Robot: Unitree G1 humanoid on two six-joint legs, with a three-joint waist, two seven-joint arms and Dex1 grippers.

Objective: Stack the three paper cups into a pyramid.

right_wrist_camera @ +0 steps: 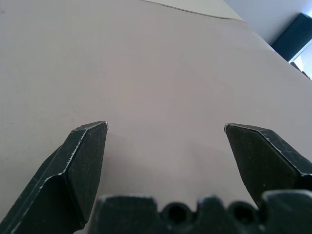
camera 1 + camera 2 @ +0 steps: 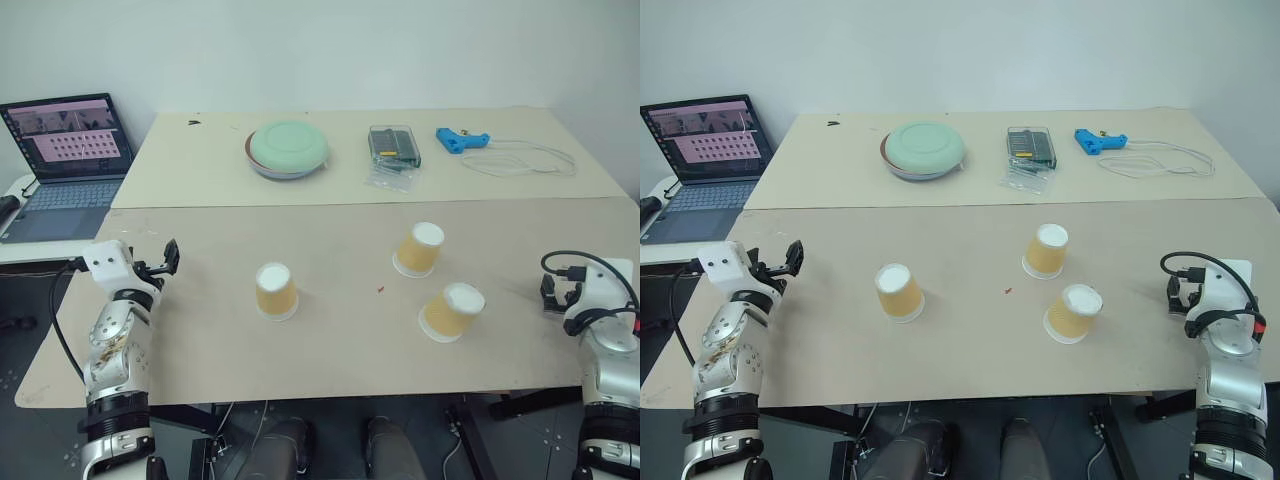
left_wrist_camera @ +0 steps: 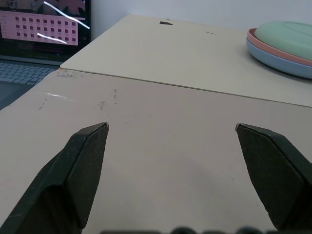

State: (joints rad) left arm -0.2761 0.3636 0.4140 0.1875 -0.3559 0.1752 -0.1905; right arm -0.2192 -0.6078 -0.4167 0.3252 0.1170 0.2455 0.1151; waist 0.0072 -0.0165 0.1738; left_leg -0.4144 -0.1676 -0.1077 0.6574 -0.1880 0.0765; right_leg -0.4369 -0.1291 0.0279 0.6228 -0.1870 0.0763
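Three paper cups stand upside down and apart on the near table: one at the centre-left [image 2: 275, 291], one further back on the right [image 2: 419, 249], and one nearer on the right [image 2: 452, 311], slightly tilted. All have yellow-orange sides and white bases facing up. My left gripper [image 2: 168, 258] hovers open at the table's left edge, well left of the cups, with nothing between its fingers [image 3: 90, 146]. At the right edge my right gripper [image 2: 553, 292] is open and empty too, right of the nearest cup; its wrist view shows bare tabletop between its fingers [image 1: 87, 146].
On the far table sit a green bowl [image 2: 288, 148] on stacked plates, a clear plastic box [image 2: 393, 145], and a blue tool [image 2: 461, 139] with a white cable [image 2: 525, 162]. A laptop [image 2: 65, 160] stands off the table's left side. A seam [image 2: 380, 205] joins the two tabletops.
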